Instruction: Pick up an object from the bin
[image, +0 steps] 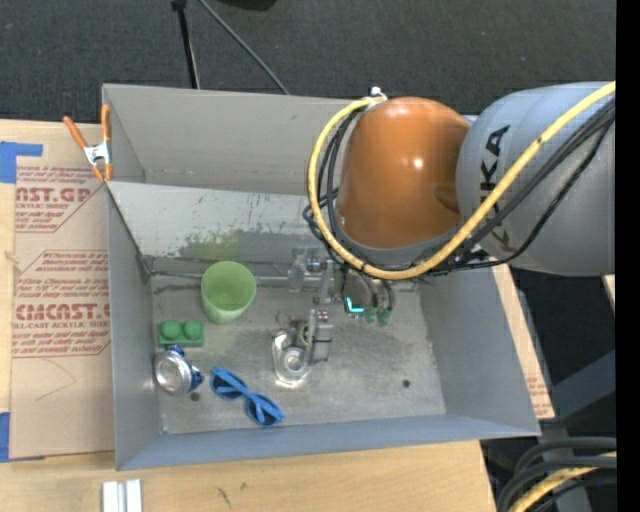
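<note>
Perhaps upright, mouth-up: clear cup (289, 361)

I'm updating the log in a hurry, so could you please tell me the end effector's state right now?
End effector: whether it is open or closed cannot be told; it is beside a small clear object.

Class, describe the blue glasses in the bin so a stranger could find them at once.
Look in the grey metal bin, along the floor by its lower wall in the camera view. Just right of the silver can lie the blue glasses. They alone are a flat frame with two lenses; their neighbours are green or silvery.
</note>
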